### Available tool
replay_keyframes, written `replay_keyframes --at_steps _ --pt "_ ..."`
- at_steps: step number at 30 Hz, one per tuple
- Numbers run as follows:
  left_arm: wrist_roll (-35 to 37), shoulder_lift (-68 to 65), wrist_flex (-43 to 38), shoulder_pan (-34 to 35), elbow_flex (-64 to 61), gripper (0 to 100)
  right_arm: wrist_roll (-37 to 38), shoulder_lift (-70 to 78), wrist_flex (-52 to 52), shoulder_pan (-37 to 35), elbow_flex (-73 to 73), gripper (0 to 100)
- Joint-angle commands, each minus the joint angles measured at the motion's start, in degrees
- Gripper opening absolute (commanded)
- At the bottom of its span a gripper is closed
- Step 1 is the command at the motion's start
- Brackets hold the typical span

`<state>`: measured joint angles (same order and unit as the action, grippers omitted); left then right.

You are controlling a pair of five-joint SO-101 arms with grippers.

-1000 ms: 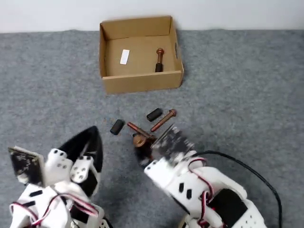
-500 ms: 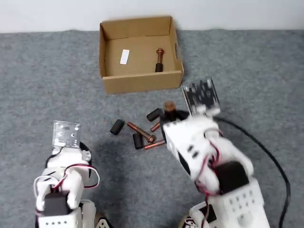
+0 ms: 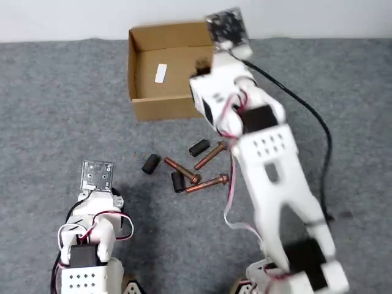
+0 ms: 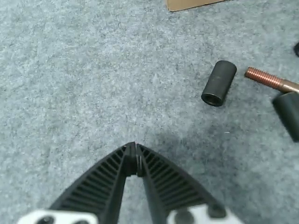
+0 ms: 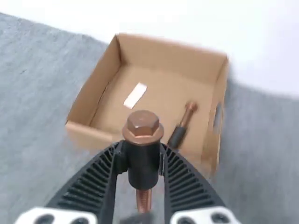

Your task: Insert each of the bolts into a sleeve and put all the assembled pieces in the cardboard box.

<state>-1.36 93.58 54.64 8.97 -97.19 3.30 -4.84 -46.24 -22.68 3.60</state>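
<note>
Here the right gripper [image 5: 141, 151] is clamping a sleeved bolt [image 5: 142, 128] upright, its copper head poking above the fingers; just beyond, the cardboard box [image 5: 98, 88] is holding another assembled piece [image 5: 182, 125]. The left gripper [image 4: 135, 161], pinched empty, is hovering near a loose sleeve [image 4: 218, 83].
</note>
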Motion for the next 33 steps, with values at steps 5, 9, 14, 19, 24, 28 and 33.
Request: replay_keyframes --at_steps 5,9,14,19,24,28,33 --pt "5.80 0.53 -1.49 0.35 0.31 0 11.43 20.18 16.31 0.57 15.65 0.9" --pt "7.56 0.26 -1.49 0.44 0.31 0 16.97 30.81 21.85 0.57 21.27 0.9" --pt "8.44 0.18 -1.49 0.44 0.31 0 21.01 41.45 22.90 0.31 30.07 6.2" --pt "8.44 0.18 -1.49 0.44 0.31 0 20.92 46.73 17.71 0.22 37.54 14.7" --pt "8.44 0.18 -1.49 0.44 0.31 0 20.66 47.25 9.27 -0.13 42.37 8.9" --pt "8.44 0.18 -1.49 0.44 0.31 0 17.05 45.14 0.13 -0.22 45.63 1.5" --pt "8.44 0.18 -1.41 0.44 0.31 0 11.69 42.59 -14.90 -0.22 50.20 0.9"
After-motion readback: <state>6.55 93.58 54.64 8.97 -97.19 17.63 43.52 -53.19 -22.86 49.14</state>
